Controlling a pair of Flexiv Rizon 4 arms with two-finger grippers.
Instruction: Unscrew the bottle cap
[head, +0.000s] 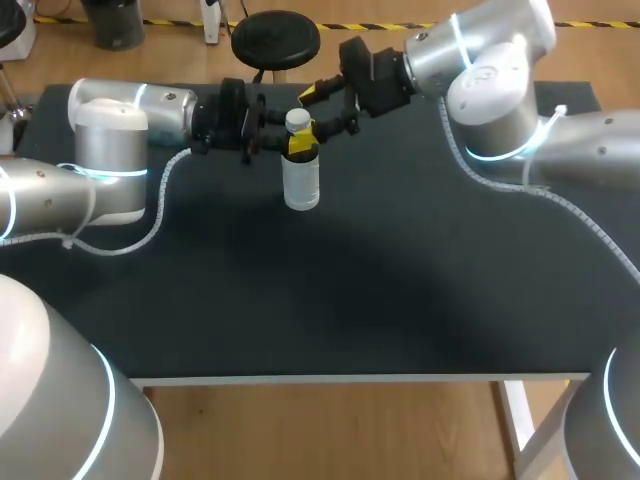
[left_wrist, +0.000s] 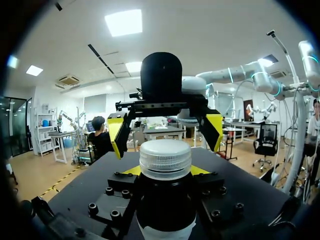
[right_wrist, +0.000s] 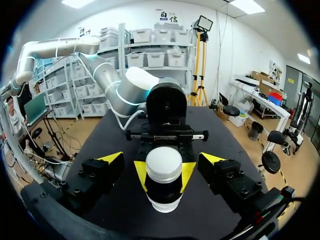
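Tabletop (head: 350, 290): black, carrying the items below.
Bottle (head: 301, 182): clear, standing upright toward the tabletop's 12 o'clock.
Left fingers (head: 306, 141): sitting at the bottle's 9 o'clock, clenching its neck.
Right fingers (head: 312, 94): sitting at 2 o'clock, spread wide, flanking the cap without touching it.
Cap (head: 297, 119): white, sitting on the bottle.

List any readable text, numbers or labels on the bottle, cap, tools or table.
None readable.
Small pale plastic bottle: label band too blurred to show any print.
White ribbed screw cap: plain, no marking.
Left tool and right tool, black with yellow tips: no lettering visible.
Black table: no marks visible.
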